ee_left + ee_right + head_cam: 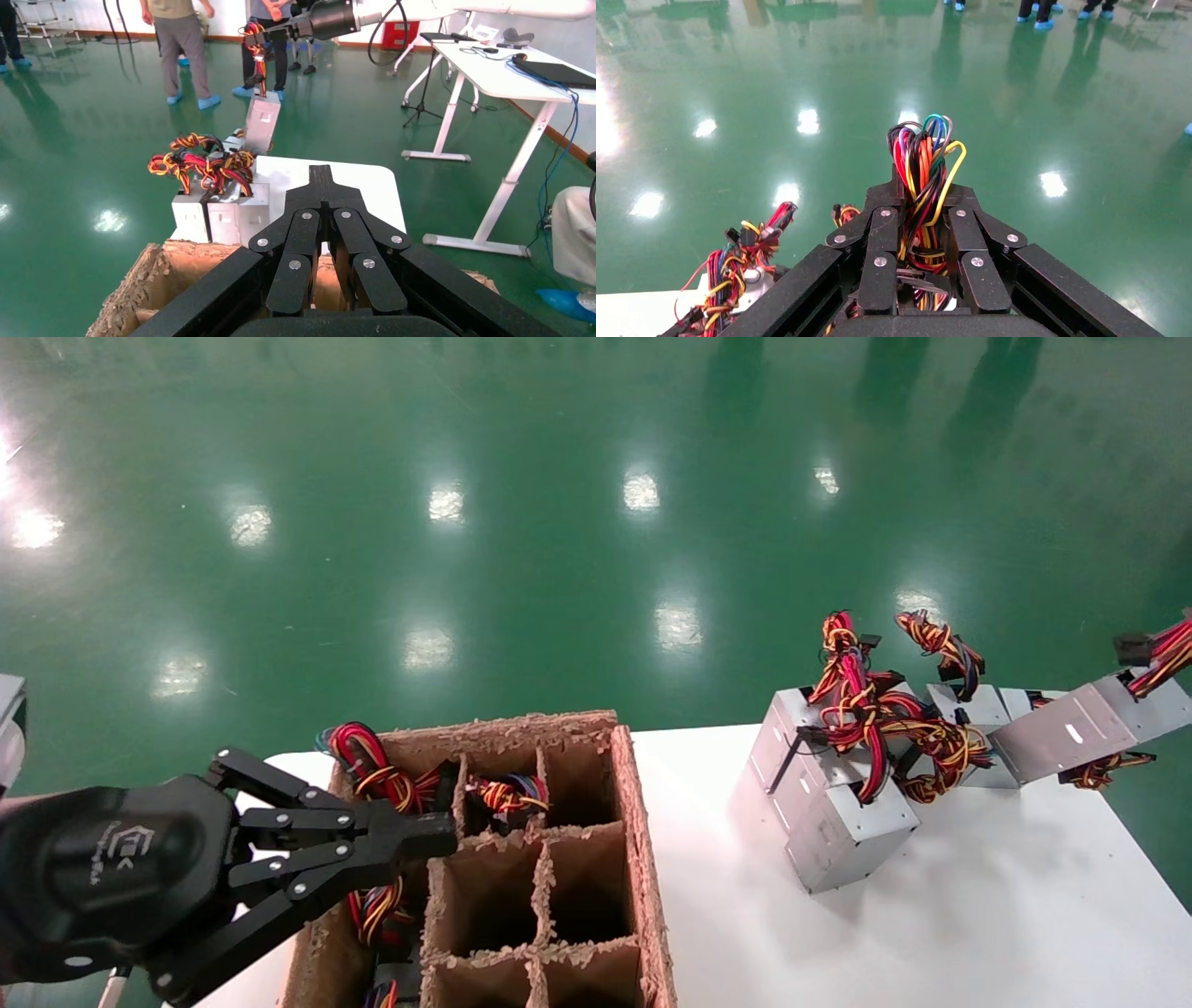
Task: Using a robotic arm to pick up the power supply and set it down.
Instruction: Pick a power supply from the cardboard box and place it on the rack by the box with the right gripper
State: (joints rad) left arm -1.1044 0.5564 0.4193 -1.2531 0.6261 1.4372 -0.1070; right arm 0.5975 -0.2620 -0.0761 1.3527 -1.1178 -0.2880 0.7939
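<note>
Nearest your head camera is the left pincer [438, 836], parked low at the near left, its fingers drawn together on nothing, tips over the left side of the cardboard divider box [643, 859]. You can see wire bundles in some of that box's far left cells; the other cells visible look empty. Your working arm is the right one: its pincer [921, 242] is clamped on a bundle of red, yellow, orange and black wires [923, 175], which stand up out of the jaws. In the left wrist view the right arm [337, 17] shows far off, and the power supply [262, 123] hangs below it by those wires, above the far left of the white surface [978, 915] and apart from it. In the head view it sits at the far right edge [1085, 724], long axis tilted, wire end upward and rightward. Other supplies [838, 803] lie heaped on the surface just left of it, cables tangled. Judgement: pickup is done, set-down remains. The move turns on this: the box dangles below the pincer on flexible wires, so it may swing. Bare surface lies near and left of it, between the heap and the divider box.
</note>
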